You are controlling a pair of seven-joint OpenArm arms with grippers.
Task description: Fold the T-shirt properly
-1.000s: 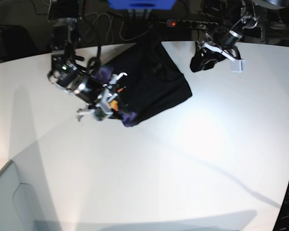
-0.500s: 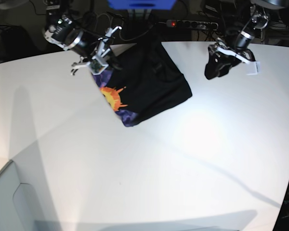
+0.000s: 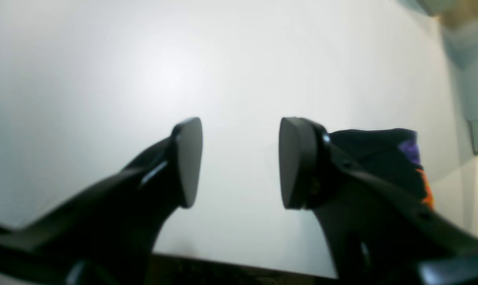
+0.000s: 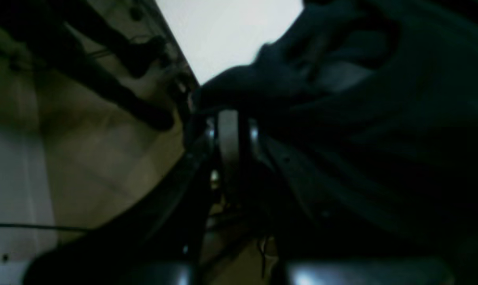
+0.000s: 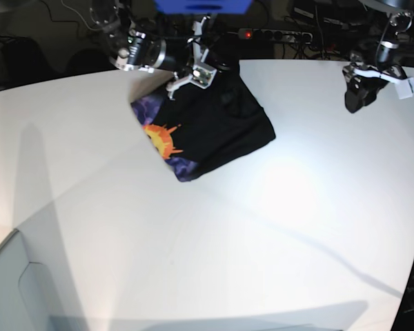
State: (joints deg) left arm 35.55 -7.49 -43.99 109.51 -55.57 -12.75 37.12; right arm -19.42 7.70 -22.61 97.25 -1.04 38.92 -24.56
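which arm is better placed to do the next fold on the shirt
Right, probably. Its tool is shut at the T-shirt's far edge, while the left tool hangs open and empty over bare table, well away.

My right gripper [image 5: 201, 69] is raised at the far side with its fingers [image 4: 228, 138] pressed together. My left gripper [image 5: 359, 96] hangs at the far right, fingers [image 3: 187, 158] spread apart with nothing between them.

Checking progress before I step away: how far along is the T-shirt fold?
Done: the T-shirt lies as a compact bundle on the table, sun print showing along one edge. In hand: the right gripper is at its far edge, jaws shut, dark cloth beside them; a grip is unclear. The left gripper hangs open, clear. Left: tidying the uneven edges.
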